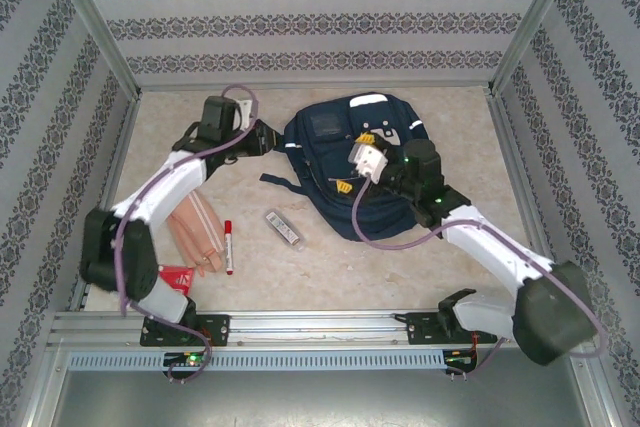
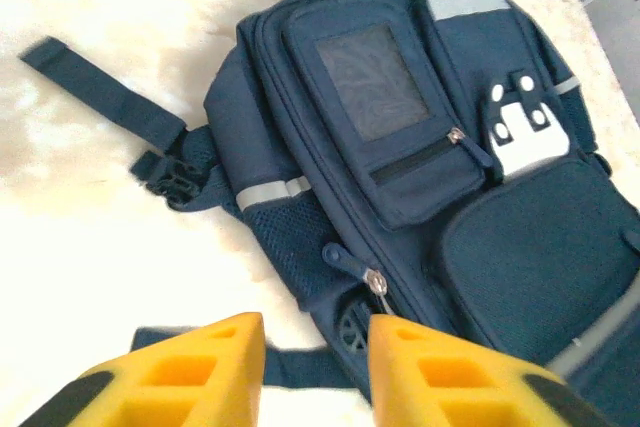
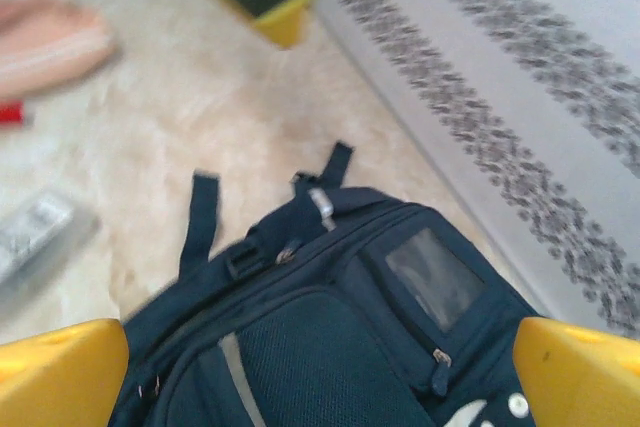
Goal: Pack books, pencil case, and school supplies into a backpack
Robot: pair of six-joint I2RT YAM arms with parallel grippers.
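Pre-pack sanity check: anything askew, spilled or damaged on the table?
Nothing stands out. The backpack lies flat, front up, no visible damage. The marker, clear pencil case and peach fabric pouch lie loose beside it; the red packet is partly hidden by the left arm.

The top view is bright and even, with soft shadows. In the left wrist view the tabletop (image 2: 90,247) glares white. The right wrist view is blurry, worst on its left

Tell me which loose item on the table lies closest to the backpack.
The narrow clear plastic pencil case, just left of the navy-blue fabric backpack; the red-capped white marker, peach fabric pouch and small red packet lie farther left.
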